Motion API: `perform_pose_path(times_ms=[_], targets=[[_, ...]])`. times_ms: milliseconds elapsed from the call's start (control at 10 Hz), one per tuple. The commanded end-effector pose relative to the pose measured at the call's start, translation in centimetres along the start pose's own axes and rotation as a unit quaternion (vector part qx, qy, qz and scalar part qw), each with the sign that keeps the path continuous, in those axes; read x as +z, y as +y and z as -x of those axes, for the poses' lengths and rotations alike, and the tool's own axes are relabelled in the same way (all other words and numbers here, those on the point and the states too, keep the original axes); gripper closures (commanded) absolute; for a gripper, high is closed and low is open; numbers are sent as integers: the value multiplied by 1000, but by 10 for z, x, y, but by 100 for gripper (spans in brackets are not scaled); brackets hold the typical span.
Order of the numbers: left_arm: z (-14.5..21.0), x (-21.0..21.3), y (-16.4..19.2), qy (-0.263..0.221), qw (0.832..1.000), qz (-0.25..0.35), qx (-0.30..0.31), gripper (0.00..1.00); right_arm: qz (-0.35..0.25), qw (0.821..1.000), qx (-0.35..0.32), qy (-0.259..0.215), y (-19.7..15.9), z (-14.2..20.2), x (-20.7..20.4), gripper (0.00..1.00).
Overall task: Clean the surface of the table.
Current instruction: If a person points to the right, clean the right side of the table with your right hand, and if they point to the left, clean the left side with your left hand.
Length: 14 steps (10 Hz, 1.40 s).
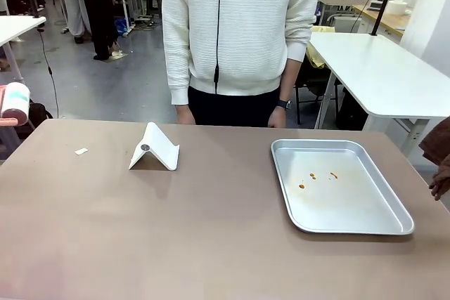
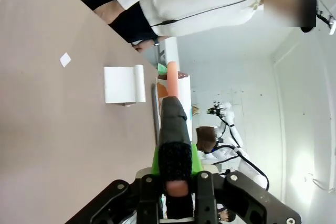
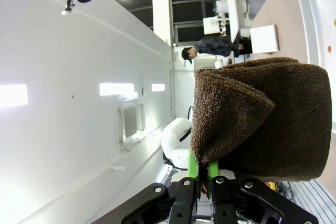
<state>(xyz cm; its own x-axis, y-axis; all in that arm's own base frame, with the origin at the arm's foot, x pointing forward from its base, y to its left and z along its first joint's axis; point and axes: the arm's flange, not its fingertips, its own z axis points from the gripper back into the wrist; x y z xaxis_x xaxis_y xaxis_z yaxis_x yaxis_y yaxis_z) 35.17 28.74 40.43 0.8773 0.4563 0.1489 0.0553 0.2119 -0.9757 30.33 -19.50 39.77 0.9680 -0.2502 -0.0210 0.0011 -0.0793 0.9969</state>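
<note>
A greyish-brown desk (image 1: 211,244) spans the foreground of a grey-floored workshop, two white-topped tables (image 1: 380,68) beyond. On it: one silver tray (image 1: 394,224) at right, flecked with orange-brown specks; one white folded stand (image 1: 155,149) left of centre; one white scrap (image 1: 81,151) farther left. One person (image 1: 239,33) stands at the far edge. Left jaws pinch a roller (image 2: 173,114) by its handle; right jaws pinch a brown cloth (image 3: 262,119).
</note>
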Motion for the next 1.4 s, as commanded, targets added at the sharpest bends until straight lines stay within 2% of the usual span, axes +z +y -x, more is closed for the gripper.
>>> perform_pose_path(times_ms=[0, 300, 600, 700, 900, 1300], targets=[[-19, -26, 3, 12, 998, -59, 16, 78, 0, 1000, -10, 4, 8, 3, -1, 100], [-47, -60, 29, 57, 988, -125, 67, 78, 0, 1000, -10, 4, 8, 3, -1, 100], [-54, -84, 50, 6, 974, -212, 80, 78, 0, 1000, -10, 4, 8, 3, -1, 100], [-54, -88, 53, 7, 974, -211, 79, 78, 0, 1000, -10, 4, 8, 3, -1, 100], [-58, -95, 59, -32, 970, -230, 69, 78, 0, 1000, -10, 4, 8, 3, -1, 100], [-62, -113, 80, -44, 957, -274, 81, 78, 0, 1000, -10, 4, 8, 3, -1, 100]])
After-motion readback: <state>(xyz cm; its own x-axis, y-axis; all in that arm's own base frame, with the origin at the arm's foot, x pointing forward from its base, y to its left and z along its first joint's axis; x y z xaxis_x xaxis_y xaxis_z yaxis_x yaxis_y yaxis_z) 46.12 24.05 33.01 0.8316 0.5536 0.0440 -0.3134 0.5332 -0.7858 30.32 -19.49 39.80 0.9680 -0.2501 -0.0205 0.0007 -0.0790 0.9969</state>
